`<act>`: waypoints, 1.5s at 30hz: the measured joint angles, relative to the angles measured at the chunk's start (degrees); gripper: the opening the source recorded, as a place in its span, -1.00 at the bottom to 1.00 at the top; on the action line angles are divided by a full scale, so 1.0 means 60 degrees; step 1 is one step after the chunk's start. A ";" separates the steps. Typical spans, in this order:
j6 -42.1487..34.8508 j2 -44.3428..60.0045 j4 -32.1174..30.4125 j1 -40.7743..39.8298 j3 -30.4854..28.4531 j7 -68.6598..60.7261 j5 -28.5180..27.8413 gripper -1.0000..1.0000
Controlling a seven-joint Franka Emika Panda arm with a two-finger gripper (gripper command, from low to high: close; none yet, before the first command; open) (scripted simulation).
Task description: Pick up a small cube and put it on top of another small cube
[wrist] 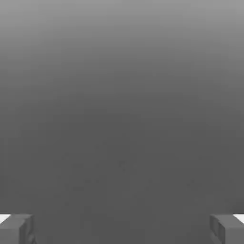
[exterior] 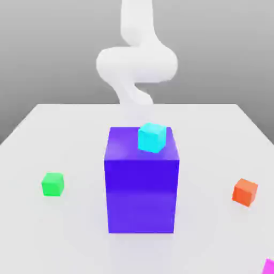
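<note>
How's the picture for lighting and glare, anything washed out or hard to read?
Exterior view: bright, pale light; the white arm has soft edges and nearly blends into the tabletop at its lower end, while the cyan cube stands out clearly. Hand view: dim grey, lighter toward one edge, with gripper fingers dark against it.

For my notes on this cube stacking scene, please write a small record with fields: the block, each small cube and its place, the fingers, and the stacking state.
block: large, blue-violet
cyan cube: on top of the block
green cube: on the table, toward the exterior view's left
orange cube: on the table, toward the exterior view's right
magenta cube: partly cut off at the picture's edge
fingers: open, wide apart
stacking: no small cube on another
</note>
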 joint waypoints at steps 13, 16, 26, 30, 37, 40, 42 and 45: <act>0.0889 0.4558 0.0844 0.1281 0.0431 -0.2064 0.0196 0.00; 0.1093 0.5596 0.1035 0.1508 0.0616 -0.2475 0.0155 0.00; 0.1766 0.9076 0.1677 0.2372 0.1110 -0.3534 -0.0438 0.00; 0.2023 1.0478 0.1937 0.2724 0.1265 -0.3840 -0.0853 0.00; 0.3176 1.2788 0.2443 0.3194 0.1093 -0.3880 -0.1425 -1.00; 0.3173 1.2788 0.2443 0.3193 0.1094 -0.3883 -0.1421 -1.00; 0.3165 1.2787 0.2443 0.3192 0.1096 -0.3891 -0.1411 -1.00; 0.2994 1.2553 0.2384 0.3185 0.1119 -0.3930 -0.1355 -1.00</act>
